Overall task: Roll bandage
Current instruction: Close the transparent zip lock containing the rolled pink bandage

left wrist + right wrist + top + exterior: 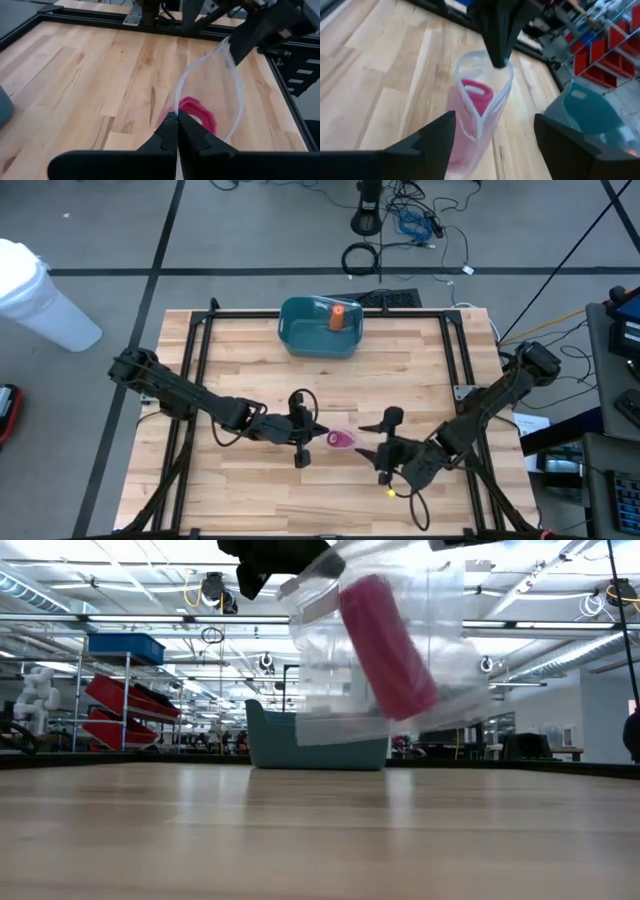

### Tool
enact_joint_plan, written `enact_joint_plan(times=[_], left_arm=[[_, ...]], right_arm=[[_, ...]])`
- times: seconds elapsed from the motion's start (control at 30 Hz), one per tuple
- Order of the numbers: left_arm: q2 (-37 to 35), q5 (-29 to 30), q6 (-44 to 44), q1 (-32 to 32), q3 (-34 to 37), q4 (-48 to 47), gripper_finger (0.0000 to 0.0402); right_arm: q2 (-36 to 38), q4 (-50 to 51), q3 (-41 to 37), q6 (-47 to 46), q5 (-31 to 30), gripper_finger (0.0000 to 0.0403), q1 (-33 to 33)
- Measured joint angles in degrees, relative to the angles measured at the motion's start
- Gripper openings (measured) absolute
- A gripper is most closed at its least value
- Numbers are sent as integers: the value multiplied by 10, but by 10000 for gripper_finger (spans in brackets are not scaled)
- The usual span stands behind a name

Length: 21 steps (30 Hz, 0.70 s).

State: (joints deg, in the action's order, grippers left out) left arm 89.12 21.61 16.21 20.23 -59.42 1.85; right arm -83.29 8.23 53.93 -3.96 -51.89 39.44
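A pink bandage roll (385, 645) sits inside a clear plastic bag (420, 660), which hangs in the air above the middle of the table. My left gripper (176, 119) is shut on the bag's rim, coming from the table's left. The bag's mouth (482, 82) gapes open, with the pink roll (476, 97) showing inside. My right gripper (492, 137) stands open on the bag's right side, one finger on either side of the bag (341, 440), without plainly touching it. My left gripper pinches the bag's rim (176, 107) at one end of its open mouth between its two fingertips. The fingers come slanting down from the table's left. The bag hangs below and beyond them, tilted and lifted clear of the table, with the roll (197, 112) inside.
A teal bin (320, 327) holding an orange object (338, 316) stands at the table's far edge, middle. Black frame rails (195, 350) run along the table's left, right and far sides. Bare wood (300, 500) lies toward the near edge.
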Motion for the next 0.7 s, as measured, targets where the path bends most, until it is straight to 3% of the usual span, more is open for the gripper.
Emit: enact_joint_plan(times=[0.17, 0.4, 0.6, 0.7], left_arm=[[0, 0, 0, 0, 0, 2, 0], [0, 0, 0, 0, 0, 2, 0], [0, 0, 0, 0, 0, 2, 0], [0, 5, -1, 0, 0, 2, 0]], right_arm=[[0, 11, 0, -28, 13, 236, -23], [0, 18, 0, -44, 99, 121, -57], [0, 20, 0, -39, 113, 19, -65], [0, 21, 0, -36, 113, 5, -65]])
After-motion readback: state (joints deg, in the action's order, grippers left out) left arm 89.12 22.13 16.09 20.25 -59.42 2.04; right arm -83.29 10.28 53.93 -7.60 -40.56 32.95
